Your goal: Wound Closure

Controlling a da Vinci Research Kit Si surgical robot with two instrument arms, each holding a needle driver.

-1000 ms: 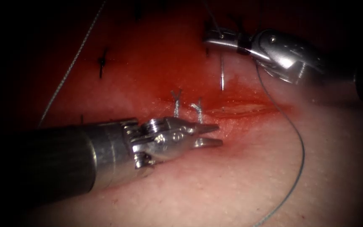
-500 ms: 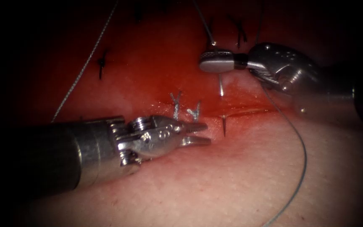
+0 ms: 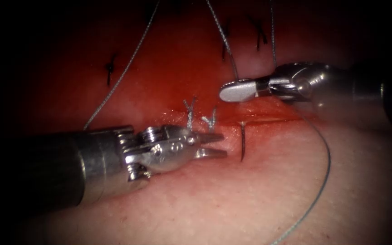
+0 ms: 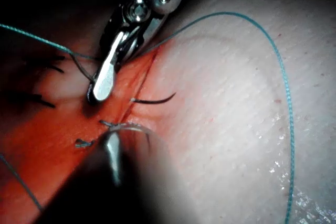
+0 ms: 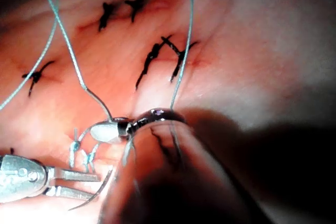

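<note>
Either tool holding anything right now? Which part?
Right tool is shut on the needle near its thread end; the tip pokes out of the tissue below the cut. Left tool is open, holding nothing.

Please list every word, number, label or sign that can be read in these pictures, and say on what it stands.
No text can be read.
Small engraved marks on the body of the left hand: too small to read.
The left hand, jaws open, holds nothing. The right hand, shut, holds the needle near its tail. The needle is in the tissue, its tip out beside the cut.
</note>
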